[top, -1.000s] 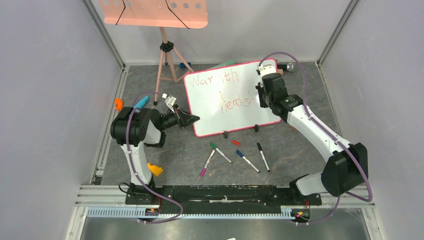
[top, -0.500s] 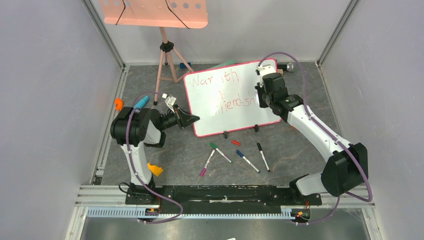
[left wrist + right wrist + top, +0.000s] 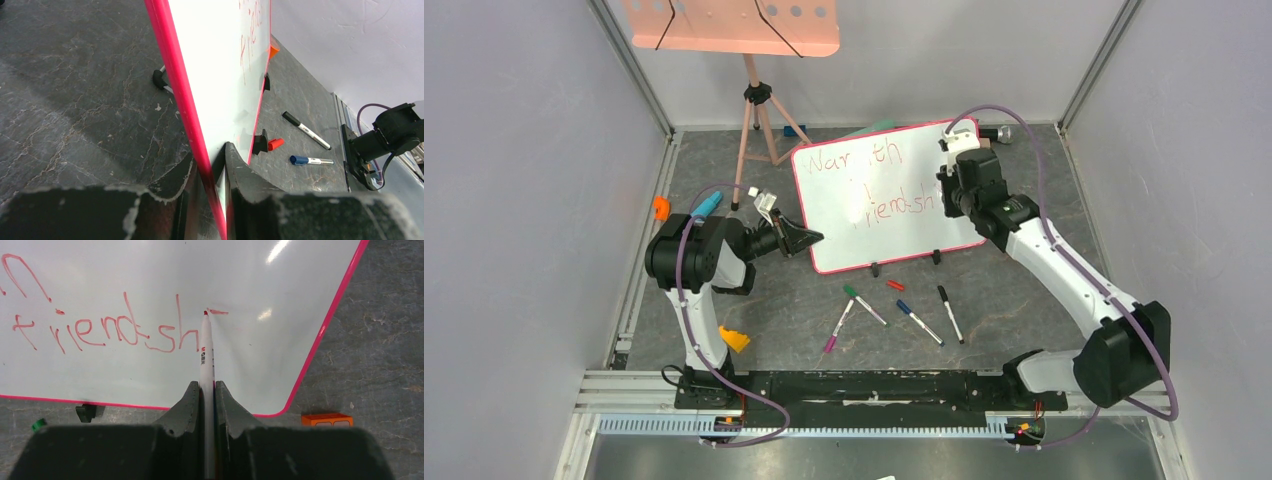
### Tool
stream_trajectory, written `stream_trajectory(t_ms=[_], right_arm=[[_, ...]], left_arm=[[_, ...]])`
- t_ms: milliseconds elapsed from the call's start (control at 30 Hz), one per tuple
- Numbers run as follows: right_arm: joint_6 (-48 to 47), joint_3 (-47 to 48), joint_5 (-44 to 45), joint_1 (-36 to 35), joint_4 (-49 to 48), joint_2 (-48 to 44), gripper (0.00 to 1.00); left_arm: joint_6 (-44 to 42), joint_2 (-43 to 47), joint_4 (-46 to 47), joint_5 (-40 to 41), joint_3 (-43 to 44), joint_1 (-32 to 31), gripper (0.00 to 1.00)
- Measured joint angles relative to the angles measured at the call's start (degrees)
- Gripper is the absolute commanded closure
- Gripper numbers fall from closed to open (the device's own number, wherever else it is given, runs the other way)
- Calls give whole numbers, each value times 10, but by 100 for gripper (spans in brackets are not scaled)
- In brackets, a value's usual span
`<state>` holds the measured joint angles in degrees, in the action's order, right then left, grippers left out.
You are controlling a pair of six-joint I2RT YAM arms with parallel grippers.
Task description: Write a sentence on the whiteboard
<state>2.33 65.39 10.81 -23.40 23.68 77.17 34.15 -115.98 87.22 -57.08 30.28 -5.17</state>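
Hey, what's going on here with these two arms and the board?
The left gripper clamps the left edge of the whiteboard, steadying it. The right gripper holds a red marker, tip at the board just after the last letter. The sentence reaches "friendsh" on its lower line, so the word is unfinished. Spare markers lie on the table.

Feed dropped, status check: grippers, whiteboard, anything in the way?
Left gripper shut on whiteboard edge. Right gripper shut on red marker, tip at sentence end, after friendsh. Nothing blocking.
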Motion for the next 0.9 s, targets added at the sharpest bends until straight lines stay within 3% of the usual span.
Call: stream_trajectory(t_ms=[900], right_arm=[[-4,-15,14,0,7,21,100]], left_arm=[[0,0,0,0,0,0,97]])
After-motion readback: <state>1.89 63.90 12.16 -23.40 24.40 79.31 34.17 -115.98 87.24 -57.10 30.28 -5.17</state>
